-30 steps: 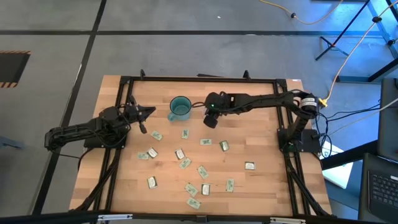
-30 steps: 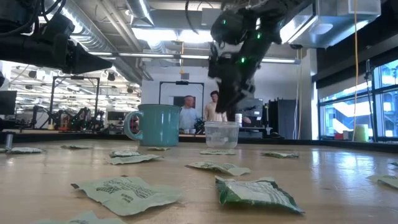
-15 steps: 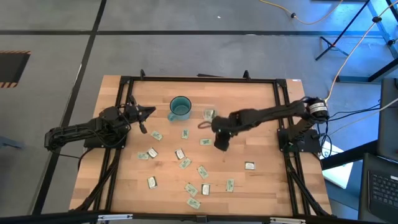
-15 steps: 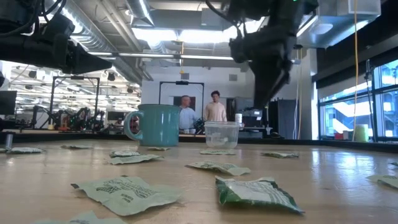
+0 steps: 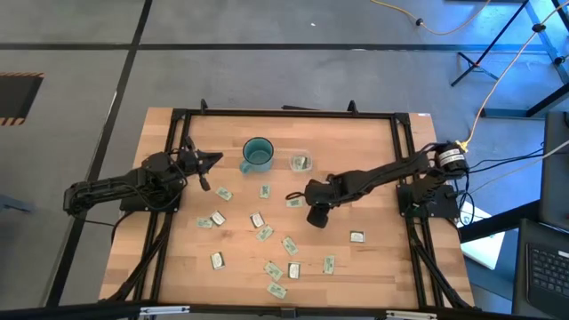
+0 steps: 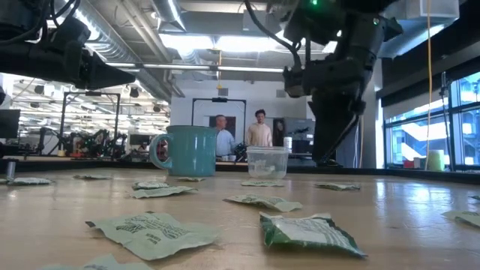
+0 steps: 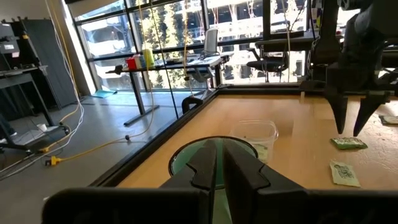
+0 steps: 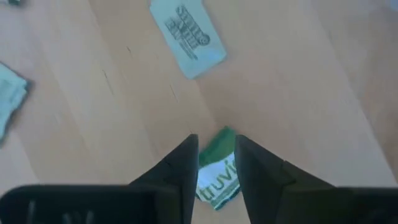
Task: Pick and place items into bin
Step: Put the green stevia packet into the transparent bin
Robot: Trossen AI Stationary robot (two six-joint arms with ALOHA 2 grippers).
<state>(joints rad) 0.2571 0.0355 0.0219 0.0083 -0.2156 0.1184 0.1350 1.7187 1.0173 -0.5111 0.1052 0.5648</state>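
So far the bin [image 5: 301, 163], right of the teal mug [image 5: 257, 153] at the far side, holds at least one packet. Many packets [image 5: 264, 233] lie scattered on the worktop [image 5: 373, 178]. The right gripper [image 8: 216, 163] hangs, fingers parted, over a green packet [image 8: 217, 175] mid-worktop; the left gripper [image 7: 220, 167] waits closed, empty.

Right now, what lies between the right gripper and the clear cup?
Only bare wood, in the high view. The right gripper hangs open over a green packet; the cup stands beside the mug.

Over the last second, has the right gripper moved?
Yes. In the high view the right gripper has left the teal mug and clear cup, moving toward the table's near side, over a green packet.
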